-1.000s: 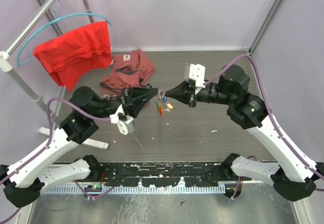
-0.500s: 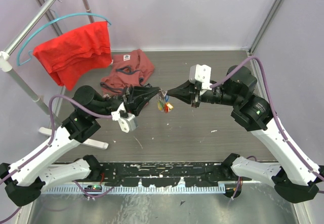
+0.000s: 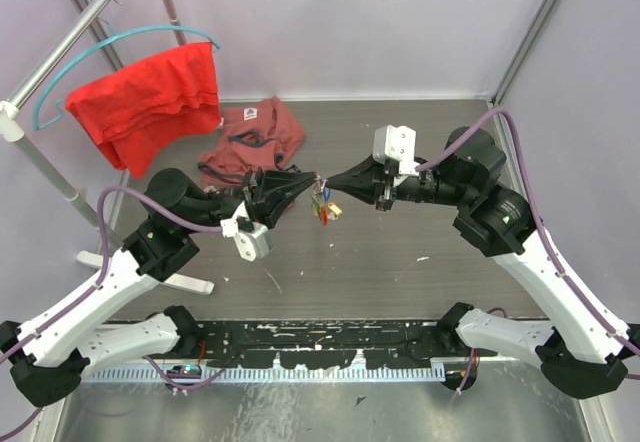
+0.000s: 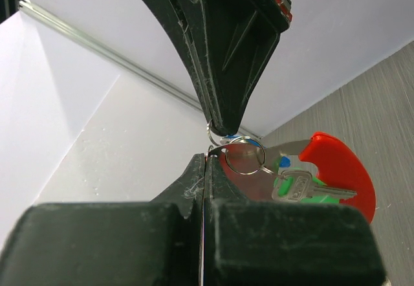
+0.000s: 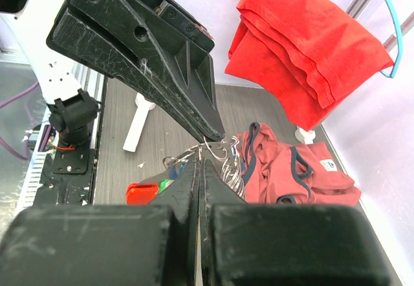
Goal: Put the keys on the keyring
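Both grippers meet tip to tip above the middle of the table. My left gripper (image 3: 311, 184) is shut, pinching a thin silvery wire of the keyring (image 4: 242, 156) at its tip. My right gripper (image 3: 336, 184) is shut on the ring wire too (image 5: 213, 149). The keys (image 3: 322, 208) hang in a bunch below the tips. In the left wrist view, a green-headed key (image 4: 301, 189), a bit of blue (image 4: 283, 162) and the red oval tag (image 4: 339, 169) hang from the ring. The red tag (image 5: 143, 192) also shows in the right wrist view.
A maroon garment (image 3: 255, 137) lies on the table behind the left gripper. A red cloth (image 3: 150, 102) hangs from a teal hanger (image 3: 130, 37) on a metal rack at far left. The rack's white foot (image 3: 185, 282) lies by the left arm.
The right arm has shifted slightly right and the left gripper followed. The key bunch swung a little. Both grippers stay shut at the ring.
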Controlling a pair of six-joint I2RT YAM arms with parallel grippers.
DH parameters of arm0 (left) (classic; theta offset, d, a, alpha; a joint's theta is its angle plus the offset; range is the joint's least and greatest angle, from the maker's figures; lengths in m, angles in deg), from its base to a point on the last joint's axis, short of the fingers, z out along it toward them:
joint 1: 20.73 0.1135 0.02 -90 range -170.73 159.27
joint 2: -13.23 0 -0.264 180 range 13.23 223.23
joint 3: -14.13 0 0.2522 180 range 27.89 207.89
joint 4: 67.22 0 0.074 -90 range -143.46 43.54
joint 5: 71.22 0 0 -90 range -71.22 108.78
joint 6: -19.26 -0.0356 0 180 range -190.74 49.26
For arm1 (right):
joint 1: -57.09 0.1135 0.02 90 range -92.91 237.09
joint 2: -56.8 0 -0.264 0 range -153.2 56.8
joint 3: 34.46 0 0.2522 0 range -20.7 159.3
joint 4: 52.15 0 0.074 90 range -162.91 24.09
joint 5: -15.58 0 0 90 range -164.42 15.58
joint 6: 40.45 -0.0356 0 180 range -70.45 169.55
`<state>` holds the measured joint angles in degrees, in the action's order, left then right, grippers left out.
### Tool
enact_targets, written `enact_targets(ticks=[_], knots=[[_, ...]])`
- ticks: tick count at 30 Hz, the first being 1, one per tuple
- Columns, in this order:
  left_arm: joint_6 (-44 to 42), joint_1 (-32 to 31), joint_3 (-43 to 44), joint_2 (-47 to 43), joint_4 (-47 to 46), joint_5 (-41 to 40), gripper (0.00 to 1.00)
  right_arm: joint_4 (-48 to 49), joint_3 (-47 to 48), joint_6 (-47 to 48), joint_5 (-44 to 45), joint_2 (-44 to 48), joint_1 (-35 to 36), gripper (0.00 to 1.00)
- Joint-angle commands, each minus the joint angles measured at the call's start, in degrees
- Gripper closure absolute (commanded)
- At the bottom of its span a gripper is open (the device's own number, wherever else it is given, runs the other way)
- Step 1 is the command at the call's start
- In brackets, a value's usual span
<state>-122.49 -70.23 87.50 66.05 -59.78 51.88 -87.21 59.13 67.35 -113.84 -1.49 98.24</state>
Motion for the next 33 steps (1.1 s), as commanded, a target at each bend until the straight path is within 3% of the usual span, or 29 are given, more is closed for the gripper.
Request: enact_targets(ticks=[1,33], knots=[[0.5,0.2,1.3,0.2,-2.7,0.6,1.0,3.5,2.1,-0.6,-1.2,-0.5,0.3,0.99],[0.9,0.2,1.5,0.1,-2.4,1.9,1.0,5.2,-0.3,-2.0,6.8,0.7,0.2,0.99]])
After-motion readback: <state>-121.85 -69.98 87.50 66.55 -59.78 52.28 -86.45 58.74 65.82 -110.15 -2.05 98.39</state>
